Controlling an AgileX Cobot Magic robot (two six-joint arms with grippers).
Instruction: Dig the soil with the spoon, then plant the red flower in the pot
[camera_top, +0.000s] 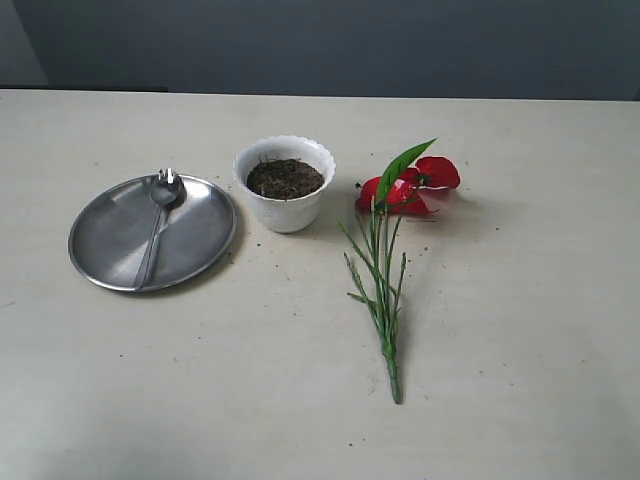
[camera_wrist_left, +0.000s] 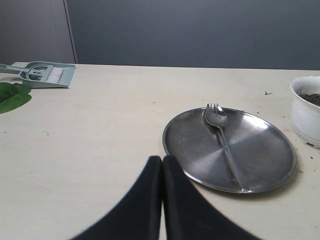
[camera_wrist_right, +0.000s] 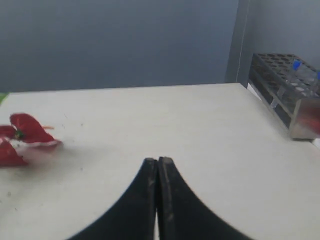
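Two black grippers are showing only in their own wrist views, and each one is having its jaws pressed together with nothing between them: the left gripper (camera_wrist_left: 162, 162) is pointing toward the steel plate (camera_top: 105, 235), and the right gripper (camera_wrist_right: 158, 162) is pointing over bare table (camera_top: 520, 330) with the red petals off to one side. On the left of the table the round plate is lying flat, and the spoon (camera_top: 158, 215) is resting inside it, its tined bowl lying toward the far rim and its thin handle running toward the near rim. Just right of the plate, not touching it, the white pot (camera_top: 285, 205) with the wavy rim is standing upright, and the dark soil (camera_top: 285, 179) is filling it almost to the top; a few crumbs are lying on the table around it. Right of the pot the red flower (camera_top: 382, 280) is lying on its side, apart from the pot, with its petals and green leaf at the far end and its long stems reaching toward the near edge. In the left wrist view a pale green dustpan with a brush (camera_wrist_left: 47, 75) and a loose green leaf (camera_wrist_left: 12, 97) are lying well apart from the plate. In the right wrist view a dark tube rack (camera_wrist_right: 287, 90) is standing at the table edge, well apart from the flower.
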